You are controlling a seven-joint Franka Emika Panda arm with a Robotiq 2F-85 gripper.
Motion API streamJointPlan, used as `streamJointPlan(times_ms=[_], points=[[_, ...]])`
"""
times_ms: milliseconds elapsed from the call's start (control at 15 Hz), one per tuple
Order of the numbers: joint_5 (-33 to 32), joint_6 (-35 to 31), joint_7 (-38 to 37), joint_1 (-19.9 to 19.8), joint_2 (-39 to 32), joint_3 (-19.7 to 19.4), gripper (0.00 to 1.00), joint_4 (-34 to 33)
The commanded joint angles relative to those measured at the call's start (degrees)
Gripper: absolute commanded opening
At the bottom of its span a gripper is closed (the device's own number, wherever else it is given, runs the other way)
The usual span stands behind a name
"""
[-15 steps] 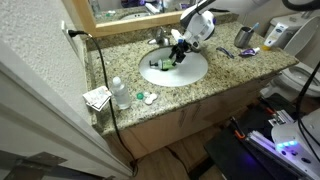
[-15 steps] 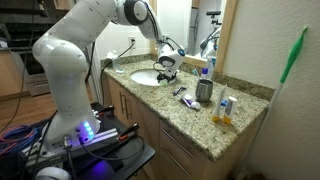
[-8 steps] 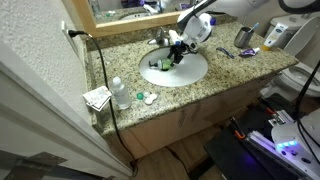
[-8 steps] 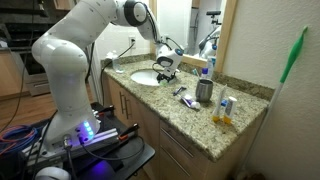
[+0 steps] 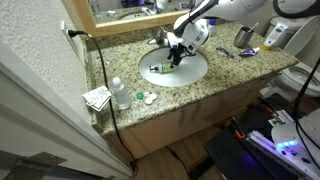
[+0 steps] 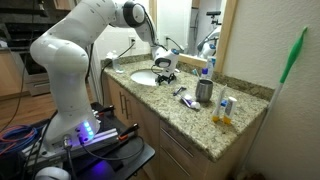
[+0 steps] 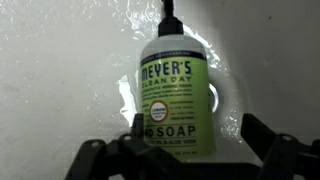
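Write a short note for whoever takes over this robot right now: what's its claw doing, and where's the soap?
Gripper: open, holding nothing, poised over the sink.
Soap bottle: green-labelled pump bottle lying label-up in the white basin, its base end between the open jaws.
Done: gripper lined up on the bottle.
Left: no grip yet; bottle not lifted.
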State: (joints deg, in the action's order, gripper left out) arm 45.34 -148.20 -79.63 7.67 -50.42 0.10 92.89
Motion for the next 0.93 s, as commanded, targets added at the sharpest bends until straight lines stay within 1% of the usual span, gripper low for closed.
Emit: streamJointPlan(times_ms=[0,133,200,267,400,467,667,867], points=[[-4.11,-1.77,-3.68,0.78,-2.05,-2.07,0.74,-2.4],[-5.65,-1.63,-5.16,0.54,-1.95,-1.97,0.61,-2.21],[-6.44,-1.17,-5.56,0.22,-2.02,-1.81,0.65,-2.29],[-7.19,-0.65,-5.94,-0.01,-2.11,-1.64,0.88,-2.47],[-8.15,-0.36,-6.25,-0.26,-2.11,-1.36,0.94,-2.64],[-8.6,-0.12,-5.56,-0.57,-2.24,-1.1,0.99,-2.86],[-10.14,1.57,-4.36,-1.62,-2.64,-0.46,1.0,-3.2],[-11.53,1.3,-2.53,-3.15,-3.69,1.06,1.0,-4.32]])
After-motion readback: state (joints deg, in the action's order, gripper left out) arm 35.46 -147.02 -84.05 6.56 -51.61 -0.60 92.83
